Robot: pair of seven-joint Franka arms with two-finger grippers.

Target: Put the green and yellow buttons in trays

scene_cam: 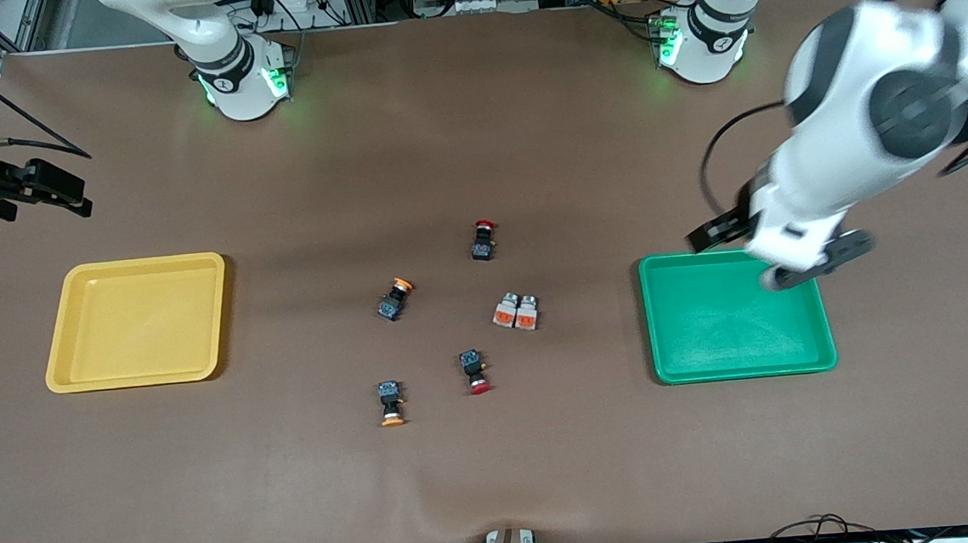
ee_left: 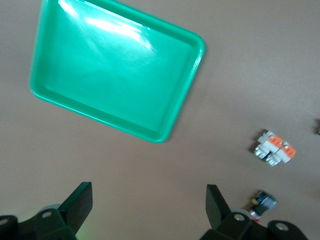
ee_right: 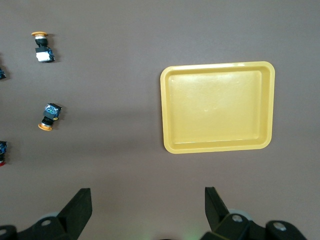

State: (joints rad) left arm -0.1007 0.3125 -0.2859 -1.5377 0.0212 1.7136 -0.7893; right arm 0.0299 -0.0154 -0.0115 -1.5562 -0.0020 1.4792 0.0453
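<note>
The yellow tray [scene_cam: 136,321] [ee_right: 217,107] lies toward the right arm's end of the table and the green tray [scene_cam: 738,315] [ee_left: 117,70] toward the left arm's end; both hold nothing. Between them lie two black buttons with orange-yellow caps [scene_cam: 395,298] [scene_cam: 390,403], which the right wrist view also shows [ee_right: 48,116] [ee_right: 42,47]. Two pale blocks with orange faces [scene_cam: 516,313] [ee_left: 274,149] touch each other. My left gripper [scene_cam: 777,259] [ee_left: 149,200] hangs open over the green tray's corner farthest from the front camera. My right gripper [scene_cam: 52,193] [ee_right: 148,200] hangs open over bare table by the yellow tray.
Two black-bodied buttons with red caps [scene_cam: 483,239] [scene_cam: 476,371] lie among the others in the middle of the brown table. The one farther from the front camera [ee_left: 264,202] shows partly beside my left gripper's finger. Cables and racks run along the edge where the robots' bases stand.
</note>
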